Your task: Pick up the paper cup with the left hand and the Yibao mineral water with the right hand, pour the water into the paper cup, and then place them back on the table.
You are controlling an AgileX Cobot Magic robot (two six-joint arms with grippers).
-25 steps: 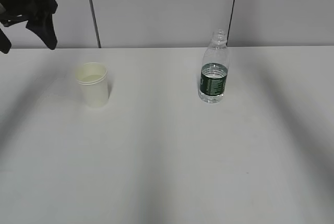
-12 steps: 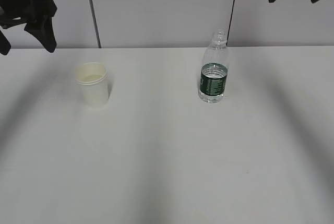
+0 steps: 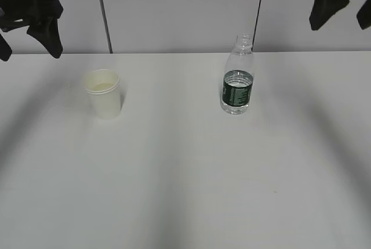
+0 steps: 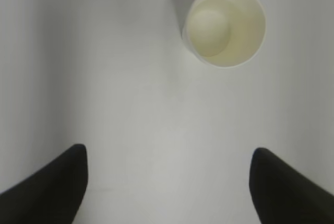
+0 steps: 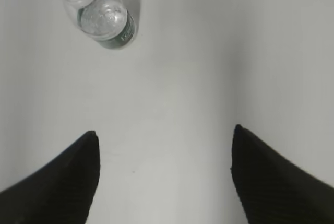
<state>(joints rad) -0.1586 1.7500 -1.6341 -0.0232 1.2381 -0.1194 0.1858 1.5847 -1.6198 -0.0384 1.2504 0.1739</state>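
The right tool (image 3: pixel 346 12) has dropped lower over the counter (image 3: pixel 185 179), fingers wide and empty. Cup (image 3: pixel 103 94) and uncapped bottle (image 3: pixel 237 78) stand apart, ungrasped; the left tool (image 4: pixel 167 182) hangs wide. A crooked approach could topple the bottle, spilling water.

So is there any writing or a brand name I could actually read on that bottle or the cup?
Bottle: its dark green label carries pale marks, but they are too small and blurred to read in any view.
Paper cup: plain, no print visible.
Table: no text or signs.
Nothing legible anywhere, so no brand can be confirmed.
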